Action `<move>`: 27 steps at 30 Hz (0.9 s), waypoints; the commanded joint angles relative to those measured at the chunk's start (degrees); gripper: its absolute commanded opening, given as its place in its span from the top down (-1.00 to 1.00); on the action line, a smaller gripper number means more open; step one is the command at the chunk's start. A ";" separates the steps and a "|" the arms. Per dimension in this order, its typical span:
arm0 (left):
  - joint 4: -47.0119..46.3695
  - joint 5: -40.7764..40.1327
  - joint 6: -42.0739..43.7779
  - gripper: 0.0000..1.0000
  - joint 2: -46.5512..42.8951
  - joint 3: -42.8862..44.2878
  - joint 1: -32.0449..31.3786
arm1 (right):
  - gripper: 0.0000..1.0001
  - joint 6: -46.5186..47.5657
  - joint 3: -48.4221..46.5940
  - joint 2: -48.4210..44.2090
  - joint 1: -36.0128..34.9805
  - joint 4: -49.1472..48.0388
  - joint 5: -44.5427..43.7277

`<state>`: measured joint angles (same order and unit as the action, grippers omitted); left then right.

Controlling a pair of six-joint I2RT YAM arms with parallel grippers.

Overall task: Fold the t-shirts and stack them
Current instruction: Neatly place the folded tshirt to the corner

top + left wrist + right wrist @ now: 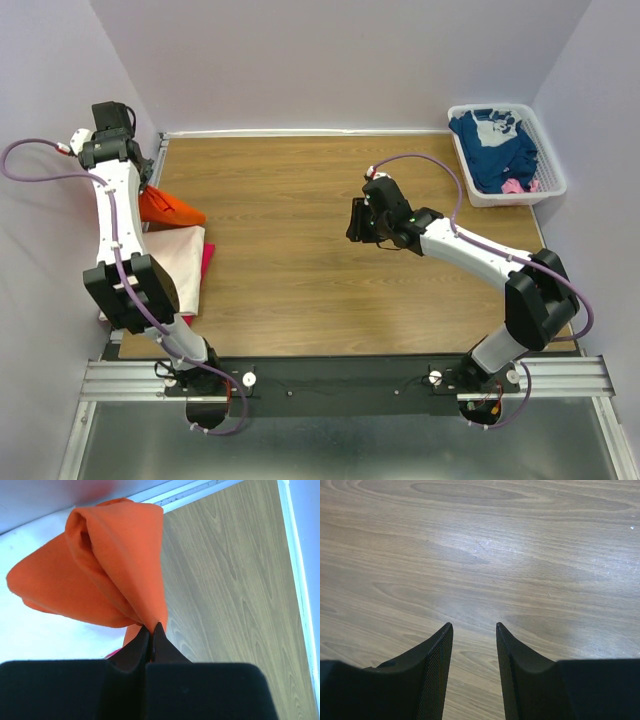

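Stacking step: your left pincer point(151, 626) gripped the orange t-shirt point(105, 565) just beyond the cream t-shirt point(178, 262), your right pincer point(474, 626) hung open, empty; next, seemingly, it needed laying squarely atop

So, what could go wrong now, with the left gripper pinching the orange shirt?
The left gripper grips only a small fold of the orange t-shirt, so the cloth may slip out.
The shirt hangs bunched, so it could land crumpled on the cream t-shirt and disturb it.
The right gripper, open, is probably too far away to help.
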<state>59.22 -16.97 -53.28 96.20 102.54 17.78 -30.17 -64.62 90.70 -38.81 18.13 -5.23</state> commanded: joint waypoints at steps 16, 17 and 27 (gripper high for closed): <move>-1.04 1.24 8.72 1.00 -7.17 -0.06 2.87 | 0.06 -1.73 -0.95 -2.72 0.05 0.94 1.37; -1.04 1.33 9.15 1.00 -7.69 -0.58 2.96 | 0.06 -1.90 -0.69 -2.80 0.05 0.94 1.45; -1.30 -0.07 8.98 1.00 -13.75 -11.37 4.02 | 0.06 -3.14 1.60 -5.00 0.05 0.94 2.68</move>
<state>58.65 -15.90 -44.80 86.24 95.22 20.95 -32.14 -64.47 87.94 -38.81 18.11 -4.16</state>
